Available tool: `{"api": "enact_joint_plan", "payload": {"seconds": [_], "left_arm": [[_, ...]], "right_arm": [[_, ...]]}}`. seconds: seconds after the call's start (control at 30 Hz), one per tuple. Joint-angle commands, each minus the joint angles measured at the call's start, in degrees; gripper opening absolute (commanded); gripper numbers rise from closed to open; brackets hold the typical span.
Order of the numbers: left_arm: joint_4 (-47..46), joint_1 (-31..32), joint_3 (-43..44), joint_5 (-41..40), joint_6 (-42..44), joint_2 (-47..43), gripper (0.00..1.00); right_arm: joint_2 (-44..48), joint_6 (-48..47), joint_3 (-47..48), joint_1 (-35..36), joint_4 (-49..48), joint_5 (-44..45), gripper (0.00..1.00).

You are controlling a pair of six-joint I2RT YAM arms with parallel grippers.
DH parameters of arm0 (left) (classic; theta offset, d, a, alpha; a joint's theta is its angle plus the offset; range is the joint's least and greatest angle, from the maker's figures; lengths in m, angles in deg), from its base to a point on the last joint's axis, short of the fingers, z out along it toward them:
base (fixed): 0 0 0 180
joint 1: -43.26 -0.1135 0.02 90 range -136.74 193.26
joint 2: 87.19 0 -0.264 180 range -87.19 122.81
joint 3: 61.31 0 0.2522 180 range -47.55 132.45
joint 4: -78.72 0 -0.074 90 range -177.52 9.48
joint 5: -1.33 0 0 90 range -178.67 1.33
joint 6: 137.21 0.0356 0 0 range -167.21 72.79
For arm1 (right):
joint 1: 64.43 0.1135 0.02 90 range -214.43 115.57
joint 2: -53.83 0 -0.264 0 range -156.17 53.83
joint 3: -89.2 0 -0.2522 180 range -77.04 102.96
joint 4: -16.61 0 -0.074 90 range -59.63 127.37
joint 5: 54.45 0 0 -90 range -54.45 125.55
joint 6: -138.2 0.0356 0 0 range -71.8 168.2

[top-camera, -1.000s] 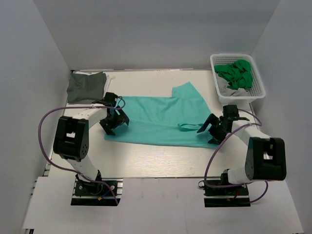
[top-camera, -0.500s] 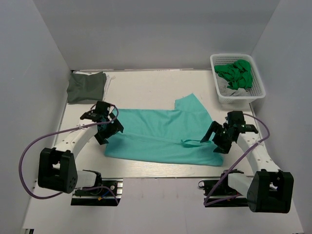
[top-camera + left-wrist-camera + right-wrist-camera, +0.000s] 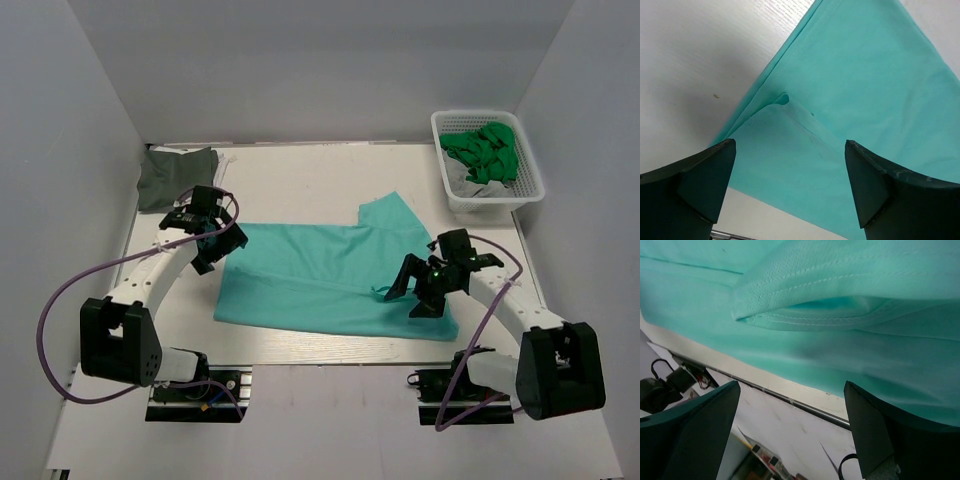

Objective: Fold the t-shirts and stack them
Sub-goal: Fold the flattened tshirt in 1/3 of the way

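Observation:
A teal t-shirt (image 3: 320, 275) lies flat across the middle of the table, one sleeve (image 3: 392, 215) pointing back. My left gripper (image 3: 213, 252) hovers open above its left edge; the left wrist view shows the teal t-shirt (image 3: 865, 90) with a folded corner under the left gripper (image 3: 790, 144). Over the near right corner my right gripper (image 3: 410, 298) is open, next to a raised fold. In the right wrist view the right gripper (image 3: 791, 385) holds nothing, and a stitched hem of the teal t-shirt (image 3: 840, 290) bulges above it. A dark grey-olive t-shirt (image 3: 177, 177) sits folded at the back left.
A white basket (image 3: 527, 192) at the back right holds crumpled green cloth (image 3: 483, 150). The table's front edge (image 3: 330, 362) runs just below the shirt's near hem. Grey walls close in the left, right and back sides.
The teal shirt lies nearer the front edge than a second ago. My right gripper has moved left over its near right corner. My left gripper has shifted slightly back along the left edge.

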Motion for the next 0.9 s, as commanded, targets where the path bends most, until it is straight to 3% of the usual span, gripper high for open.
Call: {"api": "enact_joint_plan", "payload": {"seconds": [0.0,0.17,0.37,0.53,0.67,0.87], "left_arm": [[0.40,-0.24,-1.67,0.10,-0.06,-0.61,1.00],[-1.01,-0.24,-4.48,2.83,-0.67,-1.66,1.00],[1.53,-0.24,-3.44,0.37,-0.67,-1.67,1.00],[2.06,-0.24,-1.85,-0.33,0.56,-2.72,1.00],[1.45,-0.24,-1.25,-0.33,0.56,-3.34,1.00],[0.92,-0.24,-0.10,-0.33,1.09,-0.45,1.00]], "right_arm": [[-2.52,3.18,-0.46,2.83,-6.86,-1.50,0.90],[-7.01,6.01,0.94,3.89,-15.37,-0.17,0.90],[-16.50,6.62,8.83,3.80,-18.47,7.73,0.90],[-22.65,5.66,17.63,3.81,-16.72,14.06,0.90],[-25.82,6.36,19.75,3.89,-18.12,12.14,0.90],[-28.90,2.68,25.55,3.72,-12.16,15.47,0.90]]}}
